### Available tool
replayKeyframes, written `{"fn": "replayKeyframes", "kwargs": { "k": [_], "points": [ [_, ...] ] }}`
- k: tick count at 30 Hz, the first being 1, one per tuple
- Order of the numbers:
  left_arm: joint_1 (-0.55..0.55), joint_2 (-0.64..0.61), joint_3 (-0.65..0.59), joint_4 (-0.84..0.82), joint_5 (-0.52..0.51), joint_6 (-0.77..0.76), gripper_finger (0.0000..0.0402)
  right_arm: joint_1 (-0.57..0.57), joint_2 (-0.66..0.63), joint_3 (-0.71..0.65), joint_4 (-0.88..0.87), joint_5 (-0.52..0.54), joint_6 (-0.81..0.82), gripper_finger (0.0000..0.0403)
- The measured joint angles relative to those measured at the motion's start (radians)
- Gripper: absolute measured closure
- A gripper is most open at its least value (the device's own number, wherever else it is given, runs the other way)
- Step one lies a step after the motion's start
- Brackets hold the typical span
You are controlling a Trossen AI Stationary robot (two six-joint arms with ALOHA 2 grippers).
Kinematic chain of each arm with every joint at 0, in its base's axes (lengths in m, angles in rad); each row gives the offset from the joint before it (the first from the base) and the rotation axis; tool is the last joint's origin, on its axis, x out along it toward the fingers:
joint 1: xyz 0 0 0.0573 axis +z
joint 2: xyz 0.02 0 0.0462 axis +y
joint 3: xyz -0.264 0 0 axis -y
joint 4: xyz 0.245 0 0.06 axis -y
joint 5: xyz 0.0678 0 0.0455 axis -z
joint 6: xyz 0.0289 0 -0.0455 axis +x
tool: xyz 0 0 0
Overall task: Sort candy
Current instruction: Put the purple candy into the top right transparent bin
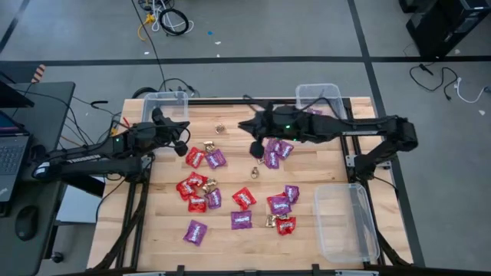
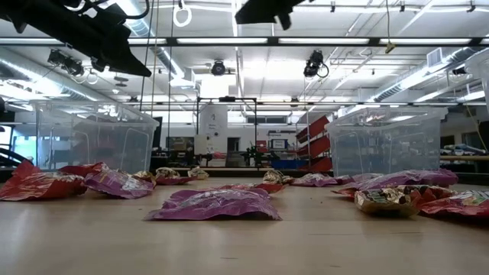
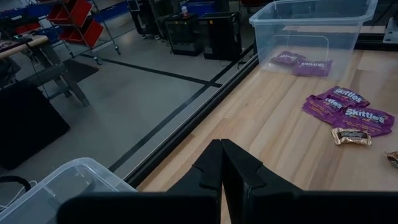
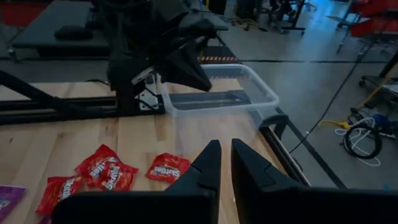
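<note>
Candy (image 1: 230, 192) lying scattered mid-bench (image 1: 153, 238), unsorted; few purple packets (image 3: 301, 64) already sitting in far-right bin (image 1: 318, 98). Left gripper (image 1: 184, 138) and right gripper (image 1: 247, 126) both hovering empty, fingers pinched shut, facing inward over far edge, likely poised for next pick.

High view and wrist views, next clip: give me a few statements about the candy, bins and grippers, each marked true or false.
1. Three clear plastic bins stand on the table. True: far left bin, far right bin, near right bin.
2. The far right bin already holds purple packets. True.
3. The left gripper holds a red packet. False: its fingers are shut on nothing.
4. The near right bin is full of gold pieces. False: no candy shows in it.
5. The right gripper hangs above the table near red packets. True: nothing sits between its fingers.
6. All candy is sorted. False: red, purple and gold pieces lie mixed mid-table.
</note>
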Motion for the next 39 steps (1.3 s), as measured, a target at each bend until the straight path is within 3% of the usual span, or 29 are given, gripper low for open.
{"fn": "replayKeyframes", "kwargs": {
  "k": [15,22,39],
  "points": [
    [0.000,0.000,0.000,0.008,0.001,-0.020,0.0393,0.021,0.234,0.078,0.017,0.000,-0.007,0.0378],
    [0.000,0.000,0.000,0.052,0.001,-0.026,0.0393,0.029,0.364,0.078,0.175,0.000,-0.057,0.0378],
    [0.000,0.000,0.000,0.066,0.001,-0.032,0.0393,0.029,0.590,0.078,0.302,0.026,-0.086,0.0378]
  ]
}}
